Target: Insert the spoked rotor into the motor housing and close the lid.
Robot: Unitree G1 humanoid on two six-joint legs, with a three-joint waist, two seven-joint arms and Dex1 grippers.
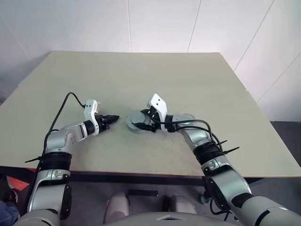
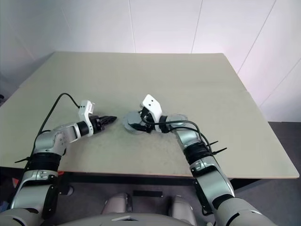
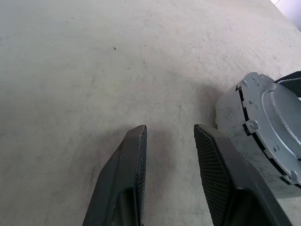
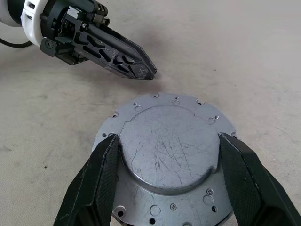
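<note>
Since the right gripper (image 4: 169, 139) spans wide across the lid's (image 4: 165, 162) shallow raised centre, apparently clamped, that low curved step could slip free on lifting. The left gripper (image 3: 170, 128), narrowly parted and empty, points in just beside it, mid-width near the worktop's (image 1: 141, 75) front edge, so a careless swing could knock it.

Lying partly hidden under the right gripper (image 1: 141, 126) in the head views: a grey round part (image 4: 167, 160), too small there for telling its details. Running off the edge in the left wrist view, and off the near edge in the right wrist view. Showing a raised scratched centre and a rim with holes and screws, so looking like a lid. Peeking out from behind the right wrist: something round and grey, mostly covered, identity unclear.
</note>
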